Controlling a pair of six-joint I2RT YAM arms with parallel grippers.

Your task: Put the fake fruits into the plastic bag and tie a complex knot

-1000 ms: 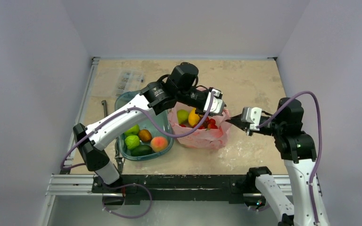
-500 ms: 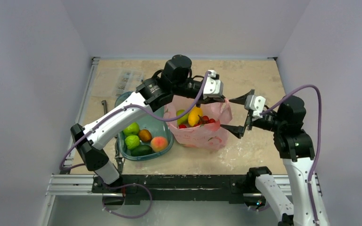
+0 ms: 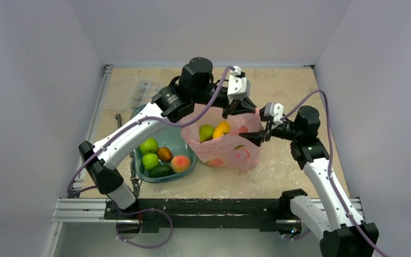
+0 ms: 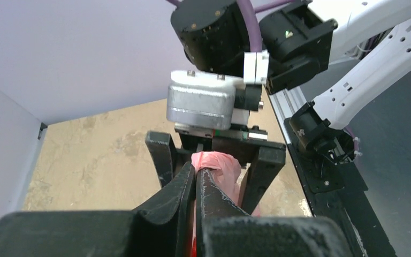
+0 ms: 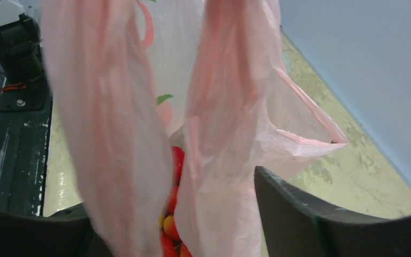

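Observation:
The pink plastic bag [image 3: 230, 151] stands mid-table, pulled upward. Inside it lie fake fruits: a green one [image 3: 207, 132], an orange-yellow one [image 3: 221, 128] and small red ones [image 5: 177, 160]. My left gripper [image 3: 241, 109] hangs above the bag's mouth, shut on a bunched pink handle [image 4: 217, 162]. My right gripper [image 3: 259, 134] is at the bag's right side, open, its fingers [image 5: 305, 219] straddling two hanging strips of bag plastic [image 5: 225, 107]. A knot is out of view.
A teal-green tub [image 3: 188, 151] left of the bag holds more fruits: two green [image 3: 150, 146], a brown one [image 3: 165, 154], a peach [image 3: 180, 163] and a dark green one [image 3: 160, 171]. A clear packet [image 3: 142, 91] and a metal tool [image 3: 119, 122] lie back left.
My left gripper shut on the handle and lifted it up and back. My right gripper let go, opened wide, then moved left until its fingers straddled the bag.

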